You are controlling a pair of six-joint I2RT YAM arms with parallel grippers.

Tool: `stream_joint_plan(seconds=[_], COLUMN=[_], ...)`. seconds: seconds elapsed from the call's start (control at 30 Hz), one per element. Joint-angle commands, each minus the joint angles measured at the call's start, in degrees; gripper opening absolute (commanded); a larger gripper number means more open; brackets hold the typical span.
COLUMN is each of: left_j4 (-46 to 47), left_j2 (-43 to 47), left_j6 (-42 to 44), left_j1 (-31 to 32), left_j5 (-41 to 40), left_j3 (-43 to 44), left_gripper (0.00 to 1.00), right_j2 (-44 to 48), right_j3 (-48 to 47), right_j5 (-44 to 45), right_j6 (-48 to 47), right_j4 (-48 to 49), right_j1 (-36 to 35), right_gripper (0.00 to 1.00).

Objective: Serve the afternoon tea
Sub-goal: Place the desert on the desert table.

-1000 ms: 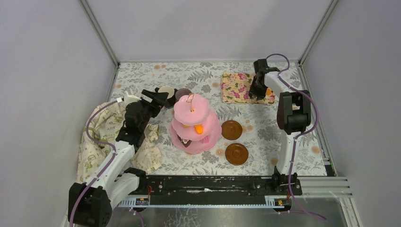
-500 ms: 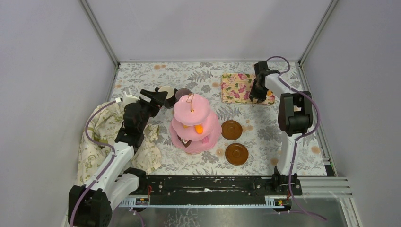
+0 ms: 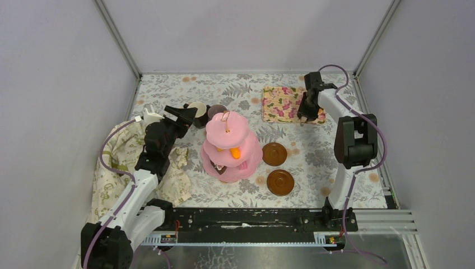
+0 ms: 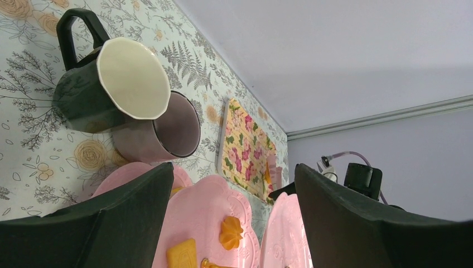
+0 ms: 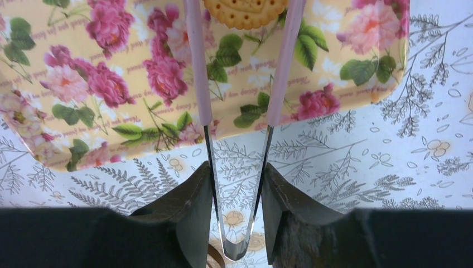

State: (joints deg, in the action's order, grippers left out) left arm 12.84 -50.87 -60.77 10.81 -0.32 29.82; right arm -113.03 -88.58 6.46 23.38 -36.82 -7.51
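The pink three-tier cake stand (image 3: 227, 143) stands mid-table with orange sweets on its tiers (image 4: 231, 233). Two dark mugs (image 3: 197, 109) (image 3: 217, 111) sit just behind it and two brown saucers (image 3: 274, 153) (image 3: 280, 182) to its right. My left gripper (image 3: 187, 116) hangs open beside the mugs, nothing between its fingers (image 4: 233, 170). My right gripper (image 3: 307, 109) is shut on pink-armed metal tongs (image 5: 195, 67) over the floral tray (image 5: 111, 84). A round biscuit (image 5: 245, 12) sits between the tongs' arms at the top edge of the right wrist view.
A beige leaf-print cloth (image 3: 126, 162) lies crumpled under my left arm at the left. The floral tray (image 3: 283, 103) lies at the back right. Grey walls close the table on three sides.
My right arm has swung slightly to the right with the tongs, still over the tray's right end. The left arm has barely shifted.
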Motion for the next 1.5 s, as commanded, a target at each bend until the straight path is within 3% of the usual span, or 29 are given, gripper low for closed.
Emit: stream_joint_plan(seconds=[0.0, 0.3, 0.83, 1.23, 1.47], left_j4=[1.1, 0.9, 0.1, 0.2, -0.7], left_j2=[0.7, -0.1, -1.6, -4.3, -4.4], left_j6=[0.3, 1.2, 2.3, 2.7, 3.2], left_j1=[-0.4, -0.6, -0.9, -0.9, -0.8], left_j5=[0.8, 0.9, 0.7, 0.8, 0.4], left_j3=[0.1, 0.8, 1.8, 2.9, 3.9], left_gripper=[0.87, 0.87, 0.87, 0.86, 0.86], right_j2=[6.4, 20.4, 41.6, 45.5, 42.2], right_j3=[2.1, 6.3, 4.3, -0.7, -2.4], right_j5=[-0.2, 3.1, 8.3, 13.9, 15.3], right_j6=[-1.1, -2.3, 2.5, 12.1, 14.4], right_j4=[0.8, -1.2, -16.8, -27.0, -27.8], right_j1=[-1.1, -10.1, -36.9, -57.1, -65.2], right_gripper=[0.16, 0.16, 0.17, 0.17, 0.17])
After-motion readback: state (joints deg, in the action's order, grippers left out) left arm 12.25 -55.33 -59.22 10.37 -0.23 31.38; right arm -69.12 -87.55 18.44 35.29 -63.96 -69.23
